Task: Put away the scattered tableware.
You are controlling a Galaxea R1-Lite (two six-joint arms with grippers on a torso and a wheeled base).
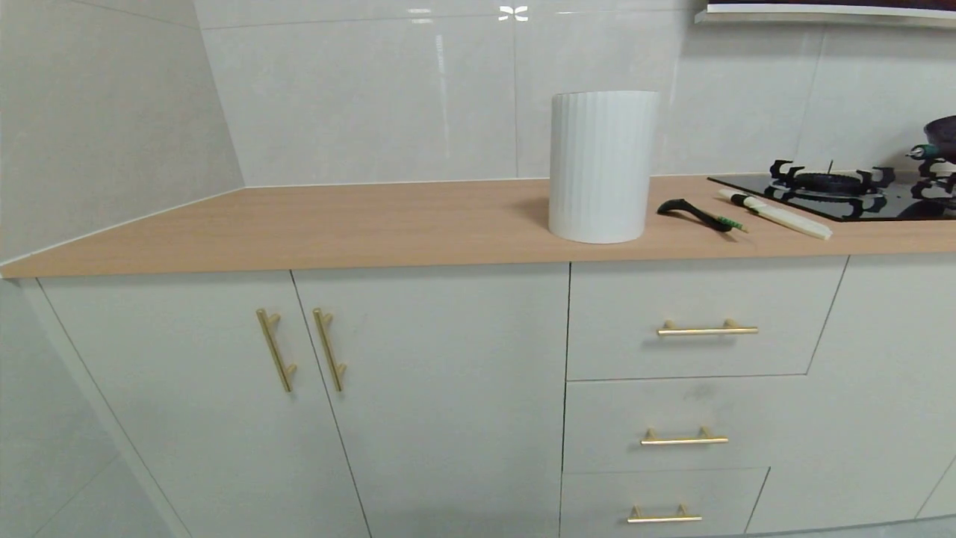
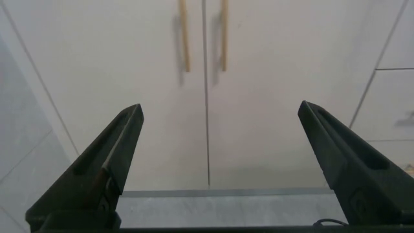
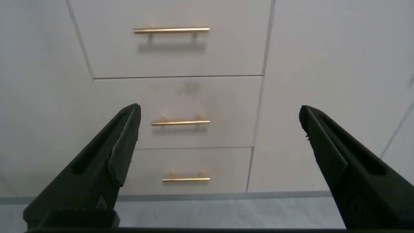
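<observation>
A tall white ribbed holder [image 1: 603, 166] stands upright on the wooden countertop [image 1: 358, 224]. Just to its right lie a black spoon-like utensil with a green handle end [image 1: 698, 214] and a cream utensil with a dark band [image 1: 777, 213], both flat on the counter. My left gripper [image 2: 220, 116] is open, low down and facing the double cabinet doors [image 2: 206, 97]. My right gripper [image 3: 220, 120] is open too, facing the drawer fronts [image 3: 178, 110] below the counter. Nothing sits between either pair of fingers.
A black gas hob [image 1: 844, 190] with a dark pot at its edge occupies the counter's right end. Tiled walls close the back and left. Below are cabinet doors with gold handles [image 1: 302, 349] and three drawers with gold handles [image 1: 706, 329].
</observation>
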